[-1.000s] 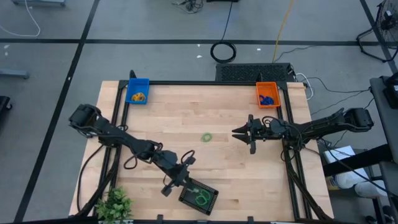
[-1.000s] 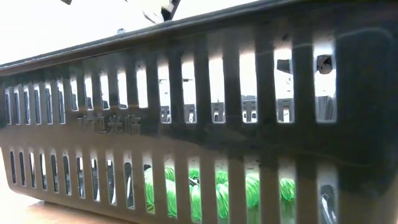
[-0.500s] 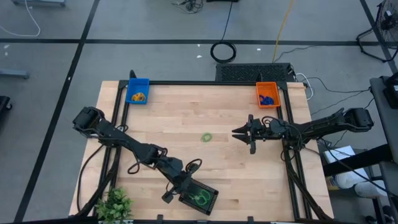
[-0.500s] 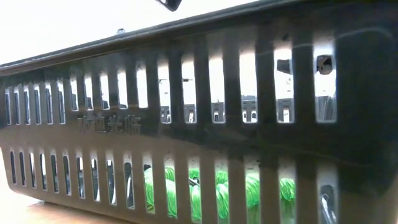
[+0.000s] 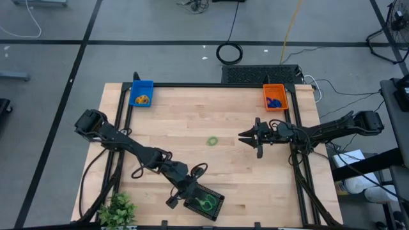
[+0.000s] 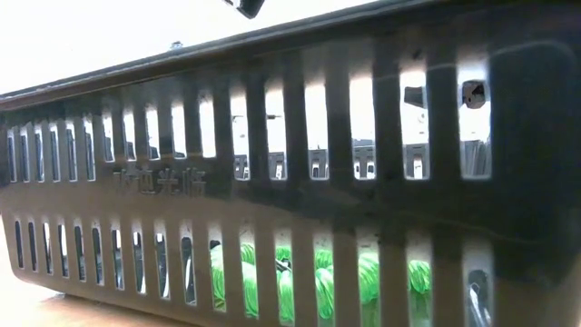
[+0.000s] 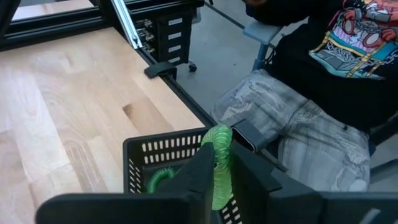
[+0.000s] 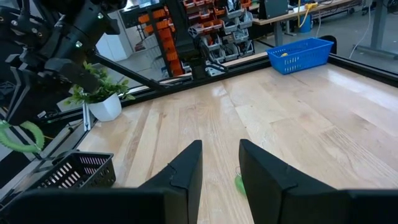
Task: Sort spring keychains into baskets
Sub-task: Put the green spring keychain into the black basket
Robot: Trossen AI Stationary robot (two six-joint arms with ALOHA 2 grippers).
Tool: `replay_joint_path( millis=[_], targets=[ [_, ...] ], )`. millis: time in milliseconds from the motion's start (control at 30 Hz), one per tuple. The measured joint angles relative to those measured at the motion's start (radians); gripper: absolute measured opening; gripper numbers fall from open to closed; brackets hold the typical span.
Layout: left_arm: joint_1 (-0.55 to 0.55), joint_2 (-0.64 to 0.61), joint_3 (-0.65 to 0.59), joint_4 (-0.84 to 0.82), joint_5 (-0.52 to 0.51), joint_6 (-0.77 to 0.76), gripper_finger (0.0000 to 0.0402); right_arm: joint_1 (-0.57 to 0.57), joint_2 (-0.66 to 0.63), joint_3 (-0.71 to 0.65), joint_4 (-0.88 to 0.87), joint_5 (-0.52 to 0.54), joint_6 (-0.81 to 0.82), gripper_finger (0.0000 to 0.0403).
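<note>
Green coil [image 7: 218, 163] hangs upright between your left gripper [image 7: 217, 177]'s fingers, directly over the black basket [image 5: 204, 202] — just let go — while the right gripper [image 5: 248, 137], fingers slightly parted and empty, sits nearer the loose green keychain [image 5: 212, 140] mid-table.

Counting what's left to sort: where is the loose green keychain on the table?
In the high view the green keychain lies alone near the table's middle, just left of the right hand, apart from every basket.
</note>
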Motion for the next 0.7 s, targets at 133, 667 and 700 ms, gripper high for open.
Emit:
replay_joint_path(
  millis=[133,667,700],
  targets=[
    [0.0,0.0,0.0,0.0,0.0,0.0,0.0064,0.0,0.0,0.0,0.0,0.0,0.0,0.0091],
    [0.008,0.0,0.0,0.006,-0.036,0.076,0.0062,0.0,0.0,0.0,0.0,0.0,0.003,0.0091],
    [0.014,0.0,0.0,0.009,-0.08,0.101,0.0062,0.0,0.0,0.0,0.0,0.0,0.003,0.0091]
  ],
)
